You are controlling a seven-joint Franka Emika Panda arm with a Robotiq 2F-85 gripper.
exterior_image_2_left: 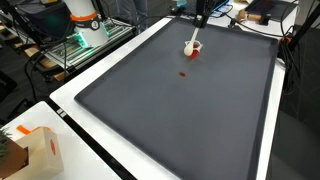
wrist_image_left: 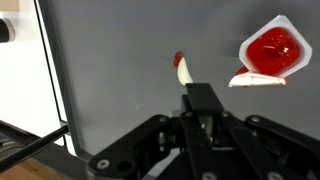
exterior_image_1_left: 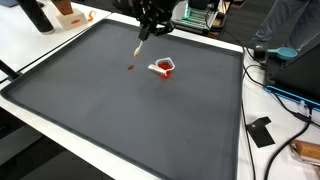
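The dark grey mat (exterior_image_1_left: pixel 120 120) is matte and finely textured. It is a large rectangle covering most of the white bench (exterior_image_1_left: pixel 25 45), whose smooth edge frames it.

In the upper centre of an exterior view, the black gripper (exterior_image_1_left: pixel 148 30) reaches down from the top edge. Its fingers (wrist_image_left: pixel 205 105) are pressed together on a pale spoon (wrist_image_left: pixel 184 75), which has a thin handle and a wider, rounded bowl. In the wrist view the spoon rises from the lower centre of the frame towards the middle, and its far end shows red. In an exterior view the spoon (exterior_image_1_left: pixel 139 44) slants down and to the left, with its tip above the mat.

The small cup (wrist_image_left: pixel 272 48) sits at the upper right of the wrist view. It is white, thin-walled plastic with rounded corners, filled with glossy red sauce. Its peeled lid hangs as a flap at the lower edge. In both exterior views the cup (exterior_image_2_left: pixel 192 47) stands on the mat, close below the gripper (exterior_image_2_left: pixel 200 14).

A small red spot (exterior_image_1_left: pixel 130 67) marks the mat left of the cup (exterior_image_1_left: pixel 165 68), apart from it.
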